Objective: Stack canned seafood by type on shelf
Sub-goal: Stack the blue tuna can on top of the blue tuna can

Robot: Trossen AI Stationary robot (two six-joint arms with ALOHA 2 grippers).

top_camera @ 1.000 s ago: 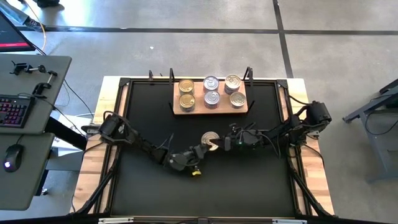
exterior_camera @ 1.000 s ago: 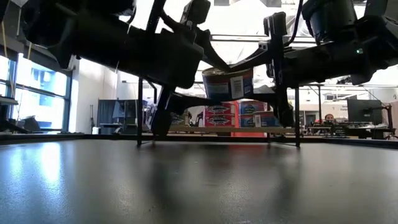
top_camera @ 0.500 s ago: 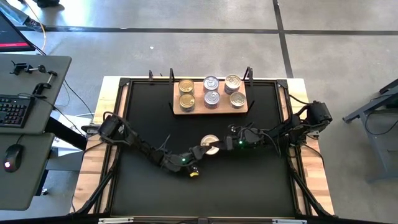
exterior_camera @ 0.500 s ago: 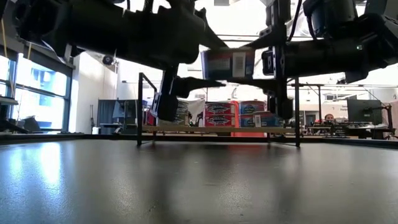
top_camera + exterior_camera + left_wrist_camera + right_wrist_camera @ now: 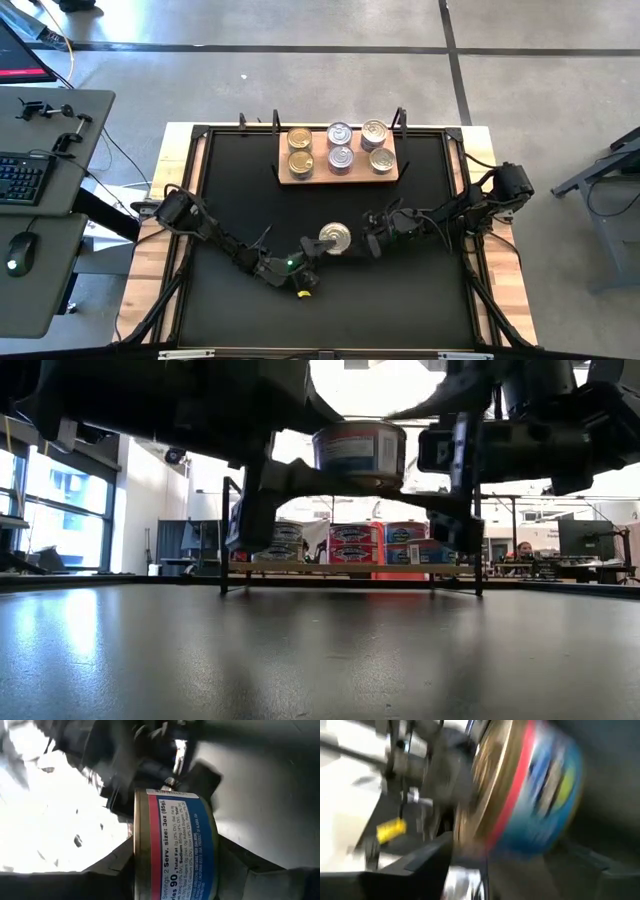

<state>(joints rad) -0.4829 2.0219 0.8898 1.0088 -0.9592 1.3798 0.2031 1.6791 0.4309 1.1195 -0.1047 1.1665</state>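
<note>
- High view: the held tin (image 5: 335, 238) hangs in the air over the middle of the black mat (image 5: 250, 180), at 6 o'clock from the shelf (image 5: 340, 179) and well apart from it.
- The left gripper (image 5: 318, 244) reaches in from the tin's 8 o'clock. In the left wrist view its fingers sit on either side of the tin's wall, clamped on it.
- The right gripper (image 5: 372, 240) is at the tin's 3 o'clock, with its fingers spread and just clear of the tin.
- The step in hand looks like an arm-to-arm handover. To do it well, the left fingers should be firm on the wall before anything travels. The right arm should back straight out toward 3 o'clock so that it does not nudge the rim.
- Six tins (image 5: 341, 157) stand on the shelf in three columns. The column at 9 o'clock has gold lids.
- The held tin's rim looks brassy in the wrist views, but its blue label matches the column at 3 o'clock, so it probably belongs there.
- The tin rides lid up and nearly level. It is round and flat, so its short axis stands about vertical and no long axis points anywhere.
</note>
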